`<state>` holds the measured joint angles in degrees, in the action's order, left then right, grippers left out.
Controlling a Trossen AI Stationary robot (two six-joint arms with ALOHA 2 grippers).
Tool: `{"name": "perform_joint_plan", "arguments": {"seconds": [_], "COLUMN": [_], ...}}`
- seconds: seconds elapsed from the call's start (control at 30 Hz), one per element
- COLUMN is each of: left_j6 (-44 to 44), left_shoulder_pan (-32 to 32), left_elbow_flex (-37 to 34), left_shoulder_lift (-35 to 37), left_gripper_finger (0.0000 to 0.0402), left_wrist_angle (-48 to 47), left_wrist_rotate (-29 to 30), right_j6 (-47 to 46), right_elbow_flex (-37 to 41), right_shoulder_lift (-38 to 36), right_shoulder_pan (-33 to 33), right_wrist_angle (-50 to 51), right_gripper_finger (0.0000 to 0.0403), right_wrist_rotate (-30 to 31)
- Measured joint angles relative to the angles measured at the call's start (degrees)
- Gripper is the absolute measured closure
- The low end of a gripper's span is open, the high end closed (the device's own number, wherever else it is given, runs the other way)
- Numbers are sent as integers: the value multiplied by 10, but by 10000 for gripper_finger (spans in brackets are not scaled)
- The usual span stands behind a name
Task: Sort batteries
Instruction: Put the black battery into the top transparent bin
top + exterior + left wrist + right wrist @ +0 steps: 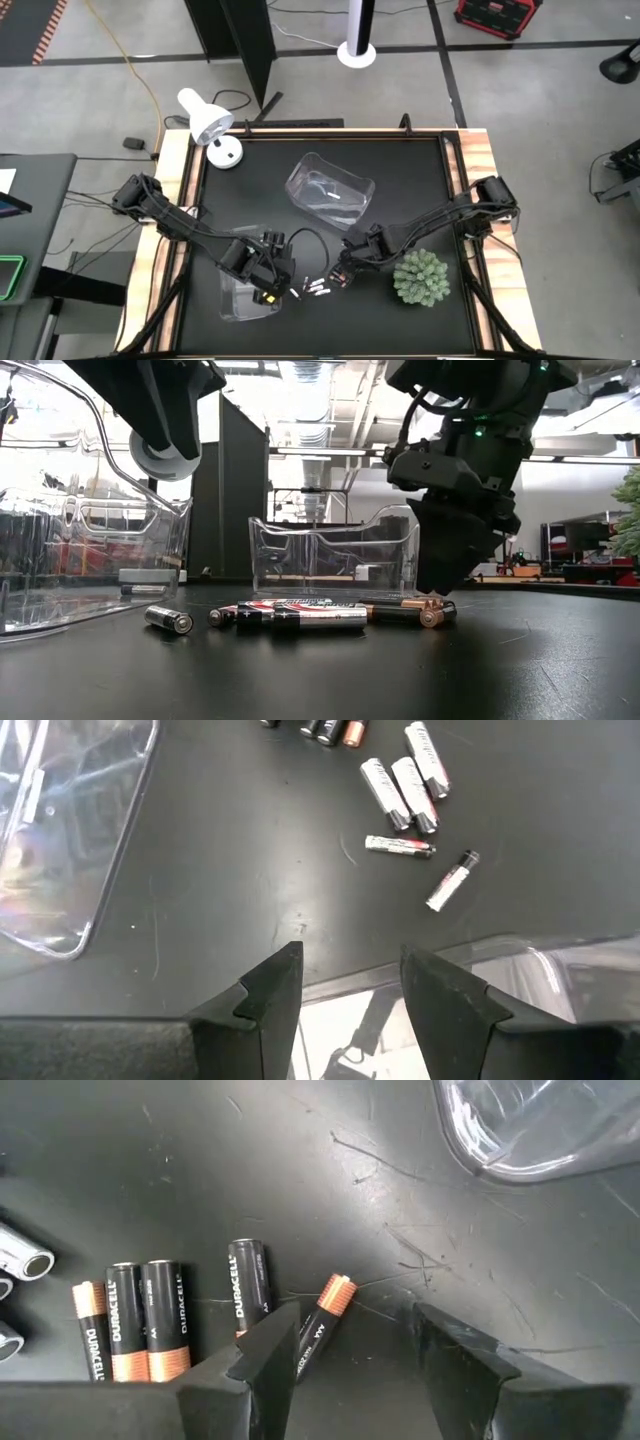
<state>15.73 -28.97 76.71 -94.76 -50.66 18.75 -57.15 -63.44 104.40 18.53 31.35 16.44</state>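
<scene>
While both jaws gape, plant [421,278] beside right gripper [350,1342], batteries [150,1320] below, lamp [208,122] far.

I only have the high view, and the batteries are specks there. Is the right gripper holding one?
Observer: No. The right gripper is open. One dark cylindrical battery with a copper end lies on the black table beside one finger, ungripped.
Operator: And the left gripper?
Observer: The left gripper is open and empty, over the rim of a clear plastic bin.
Operator: Other dark ones nearby?
Observer: Four more dark copper-ended batteries lie close beside that one.
</scene>
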Motion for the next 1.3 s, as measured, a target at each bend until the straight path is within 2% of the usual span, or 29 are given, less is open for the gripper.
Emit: {"name": "perform_joint_plan", "arguments": {"seconds": [0.7, 0.87, 1.13, 1.3], "left_j6": [10, 6, 0, -1], "left_shoulder_pan": [-1, -1, -1, -1], "left_elbow_flex": [0, 0, 0, 0], "left_shoulder_lift": [0, 0, 0, 0], "left_gripper_finger": [240, 240, 239, 239], "left_wrist_angle": [8, 9, 8, 8], "left_wrist_rotate": [0, 2, 15, 16], "right_j6": [-28, -30, -28, -26], "right_elbow_flex": [-1, -2, -2, -2], "right_shoulder_lift": [33, 35, 35, 35], "right_shoulder_pan": [14, 13, 13, 13], "right_wrist_angle": [-1, 12, 16, 16], "right_gripper_finger": [195, 230, 320, 343], "right_wrist_rotate": [30, 25, 13, 7]}}
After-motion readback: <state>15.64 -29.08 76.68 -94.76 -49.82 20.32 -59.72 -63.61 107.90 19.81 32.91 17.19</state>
